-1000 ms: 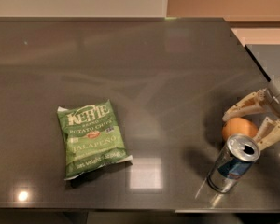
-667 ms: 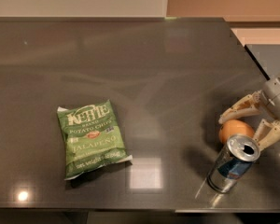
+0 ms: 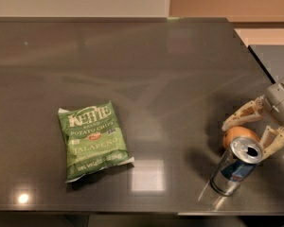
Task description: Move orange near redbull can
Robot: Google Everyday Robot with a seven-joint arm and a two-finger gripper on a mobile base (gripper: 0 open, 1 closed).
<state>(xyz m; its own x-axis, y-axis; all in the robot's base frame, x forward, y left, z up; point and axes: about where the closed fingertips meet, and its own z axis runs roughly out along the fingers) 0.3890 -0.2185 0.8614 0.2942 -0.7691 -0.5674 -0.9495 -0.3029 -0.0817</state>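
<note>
Because the orange (image 3: pixel 237 135) lies just beside the redbull can (image 3: pixel 235 168), placement appears done; the gripper's (image 3: pixel 244 140) wide-spread fingers (image 3: pixel 241 114) straddle it at the worktop's (image 3: pixel 180 79) right edge.

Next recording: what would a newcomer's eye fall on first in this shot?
The bright green chip bag stands out most, lying flat left of centre on the dark table. Next comes the cluster at the right edge, where the pale claw is at an orange. A silver-and-blue can stands just in front of the orange, near the table's front edge.
</note>
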